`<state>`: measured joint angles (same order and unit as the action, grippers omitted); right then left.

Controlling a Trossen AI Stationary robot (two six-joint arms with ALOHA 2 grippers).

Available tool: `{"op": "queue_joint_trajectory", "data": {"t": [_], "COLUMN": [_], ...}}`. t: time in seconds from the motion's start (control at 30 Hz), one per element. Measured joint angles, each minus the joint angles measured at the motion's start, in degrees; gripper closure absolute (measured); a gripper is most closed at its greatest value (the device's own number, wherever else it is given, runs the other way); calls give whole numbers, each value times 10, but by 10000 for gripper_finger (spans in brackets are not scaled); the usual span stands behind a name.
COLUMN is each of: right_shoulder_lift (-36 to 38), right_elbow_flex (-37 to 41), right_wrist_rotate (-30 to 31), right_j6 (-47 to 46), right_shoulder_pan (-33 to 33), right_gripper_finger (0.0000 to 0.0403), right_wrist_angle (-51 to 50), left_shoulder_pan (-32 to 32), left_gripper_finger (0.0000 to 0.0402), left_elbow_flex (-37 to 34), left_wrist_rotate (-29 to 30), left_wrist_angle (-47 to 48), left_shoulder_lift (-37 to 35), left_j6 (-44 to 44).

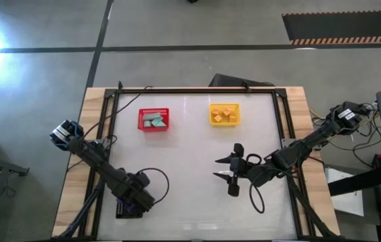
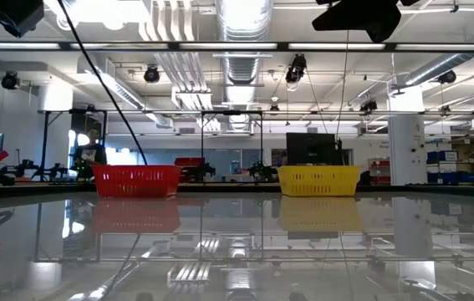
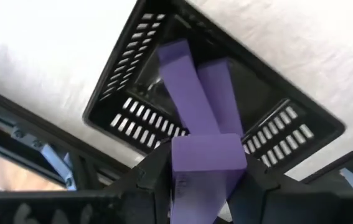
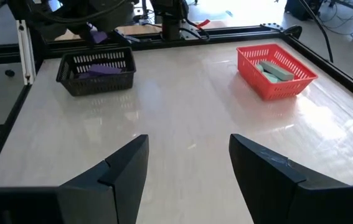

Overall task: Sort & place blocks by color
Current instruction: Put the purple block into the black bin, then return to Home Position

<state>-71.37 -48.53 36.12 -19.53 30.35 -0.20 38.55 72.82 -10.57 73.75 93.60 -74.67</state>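
Observation:
My left gripper (image 3: 204, 168) hangs over a black mesh basket (image 3: 120, 93) at the table's near left and is shut on a purple block (image 3: 206, 155). Two more purple blocks (image 3: 185, 84) lie in that basket. From the right wrist view, the same gripper (image 4: 98, 34) shows above the black basket (image 4: 96, 70). A red basket (image 1: 154, 119) at the far side holds teal blocks (image 4: 274, 70). A yellow basket (image 1: 224, 114) holds orange blocks (image 1: 225, 115). My right gripper (image 1: 229, 169) hovers open over the table's right middle, with nothing between its fingers. My left gripper pinches the purple block between its two fingers (image 3: 153, 177), one on each of two opposite sides (image 3: 177, 163). The fingers point down from above. The block is lifted clear, above the black basket's opening.
The red basket (image 2: 136, 180) and yellow basket (image 2: 318, 180) stand side by side near the far edge. A black frame rail (image 1: 197, 89) runs around the white table top. Bare white surface (image 4: 182, 112) lies between the baskets and my right gripper.

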Motion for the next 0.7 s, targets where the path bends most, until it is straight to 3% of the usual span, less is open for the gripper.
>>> {"op": "queue_joint_trajectory", "data": {"t": [0.23, 0.53, 0.7], "right_shoulder_lift": [0, 0, 0], "right_elbow_flex": [0, 0, 0], "right_wrist_rotate": [0, 0, 0], "right_j6": [0, 0, 8], "right_shoulder_pan": [0, 0, 0], "right_gripper_finger": [188, 188, 188], "right_wrist_angle": [0, 0, 0], "left_shoulder_pan": [2, 2, 2], "left_gripper_finger": [290, 211, 198], "left_elbow_flex": [-2, -4, 4], "left_wrist_rotate": [2, 2, 17], "left_wrist_angle": [-14, -29, -32], "left_shoulder_lift": [0, 0, 0], "left_j6": [0, 41, 104]}}
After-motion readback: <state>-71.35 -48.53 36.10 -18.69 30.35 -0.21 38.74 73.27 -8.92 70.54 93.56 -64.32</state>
